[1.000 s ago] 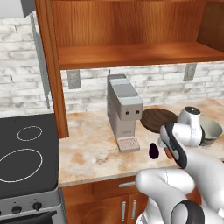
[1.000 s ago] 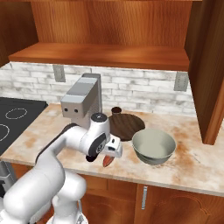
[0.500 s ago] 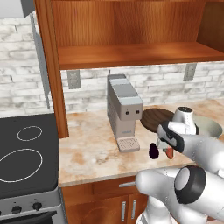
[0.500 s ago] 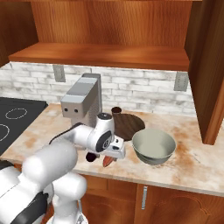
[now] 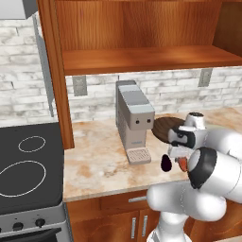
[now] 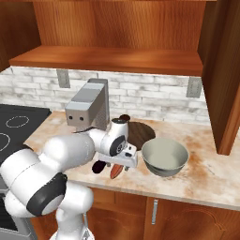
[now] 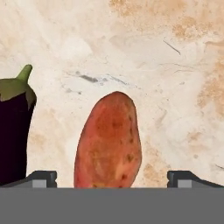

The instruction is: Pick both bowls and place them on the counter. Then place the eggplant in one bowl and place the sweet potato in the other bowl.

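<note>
A white robot arm reaches over a marbled stone counter (image 6: 206, 183) and points its gripper (image 7: 112, 177) down at a sweet potato (image 7: 109, 142). In the hand view the two dark fingertips (image 7: 41, 177) stand wide apart, one on each side of the sweet potato, with bare stone between each tip and the vegetable. They hold nothing.

The eggplant (image 7: 15, 131) lies just beside the sweet potato, its green stem cap pointing away from the hand. A narrow strip of counter separates the two. One fingertip sits close to the eggplant's side.

From the right base view, both vegetables (image 6: 116, 171) lie near the front edge of the counter, under the robot's wrist. The grey-green bowl (image 6: 165, 157) stands upright just to their right, also near the front edge. The dark wooden board (image 6: 140, 133) sits behind it, closer to the brick wall. A grey coffee machine (image 6: 86, 110) stands to the left of the wooden board.

Open counter stretches to the right of the grey-green bowl, up to a tall wooden cabinet side (image 6: 227, 75). From the left base view, more bare counter lies between the coffee machine and the black stovetop (image 5: 28, 170).
</note>
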{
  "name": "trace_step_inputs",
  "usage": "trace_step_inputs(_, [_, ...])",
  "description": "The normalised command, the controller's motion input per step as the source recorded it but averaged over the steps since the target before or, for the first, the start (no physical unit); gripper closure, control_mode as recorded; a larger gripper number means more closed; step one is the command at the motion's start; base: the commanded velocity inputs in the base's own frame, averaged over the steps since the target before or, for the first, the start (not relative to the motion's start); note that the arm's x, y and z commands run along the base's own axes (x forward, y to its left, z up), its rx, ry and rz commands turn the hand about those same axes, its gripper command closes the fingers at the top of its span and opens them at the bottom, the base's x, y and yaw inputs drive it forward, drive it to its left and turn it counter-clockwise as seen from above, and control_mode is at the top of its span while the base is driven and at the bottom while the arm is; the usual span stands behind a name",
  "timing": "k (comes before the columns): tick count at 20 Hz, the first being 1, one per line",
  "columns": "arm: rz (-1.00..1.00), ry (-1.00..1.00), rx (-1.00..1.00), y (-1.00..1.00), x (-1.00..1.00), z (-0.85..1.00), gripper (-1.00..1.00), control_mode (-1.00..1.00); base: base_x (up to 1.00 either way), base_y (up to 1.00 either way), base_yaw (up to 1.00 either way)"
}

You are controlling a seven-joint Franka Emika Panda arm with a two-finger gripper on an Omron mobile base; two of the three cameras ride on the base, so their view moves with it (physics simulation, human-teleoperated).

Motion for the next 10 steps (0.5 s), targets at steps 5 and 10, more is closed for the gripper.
trace_step_inputs(5, [0.0, 0.06, 0.02, 0.01, 0.2, -0.24, -1.0, -1.0, 0.0, 0.0, 0.0])
trace_step_inputs(10, [0.0, 0.04, 0.0, -0.02, 0.08, -0.22, -1.0, -1.0, 0.0, 0.0, 0.0])
